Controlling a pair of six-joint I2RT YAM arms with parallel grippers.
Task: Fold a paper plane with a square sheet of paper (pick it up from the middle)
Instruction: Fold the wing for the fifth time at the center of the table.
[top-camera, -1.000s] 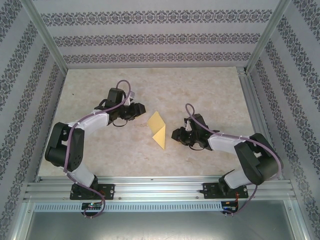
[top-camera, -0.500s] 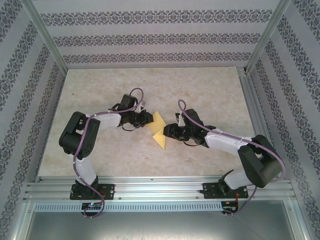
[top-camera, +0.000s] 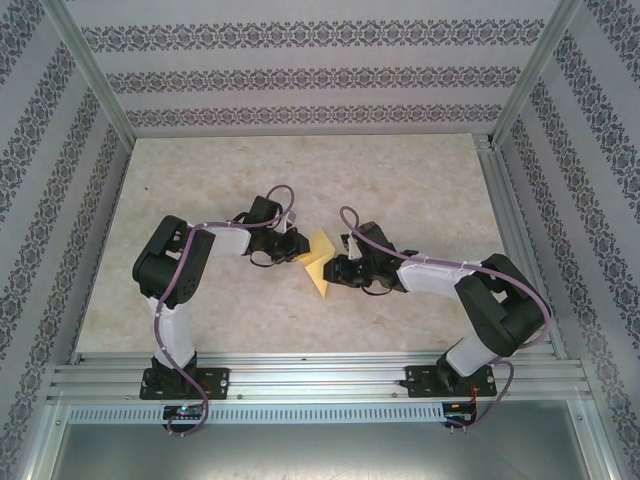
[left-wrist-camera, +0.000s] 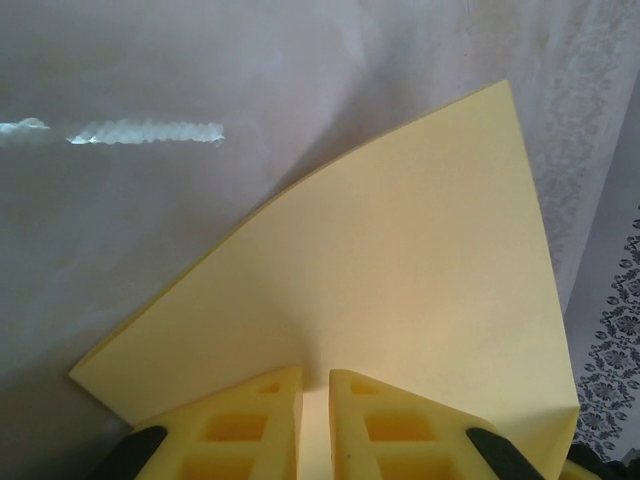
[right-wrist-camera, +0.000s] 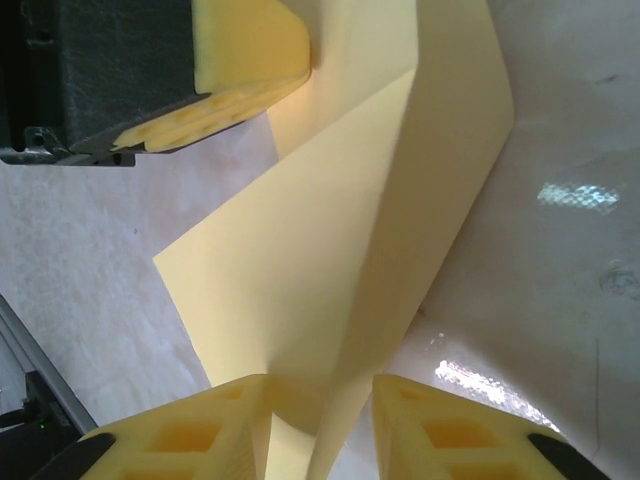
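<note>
The paper (top-camera: 320, 275) is up between my two arms over the middle of the bench (top-camera: 200, 190), already folded into a pale-yellow kite-like shape with a crease down it. It's feather-light and thin, so I reckon it will flop, bow and slip at the slightest tug. It creases for good wherever it's pinched, so I want holds at the edges and tips, away from the faces. The left gripper (left-wrist-camera: 315, 375) has its fingers almost together on the near edge of the sheet, with only a sliver of paper between them. I read that as a pinch, and the sheet bows away from it, clear of the bench. The right gripper (right-wrist-camera: 320, 380) comes in low from the other side with its fingers (right-wrist-camera: 200, 435) apart. They straddle the pointed tip where the crease runs down, and there's a gap on one side, so no grip there yet. From above, both arms reach inward with elbows bent and wrists nearly nose to nose across the sheet, the left (top-camera: 300, 248) slightly farther back than the right (top-camera: 334, 268). Pulling in opposite directions here could tear it.
</note>
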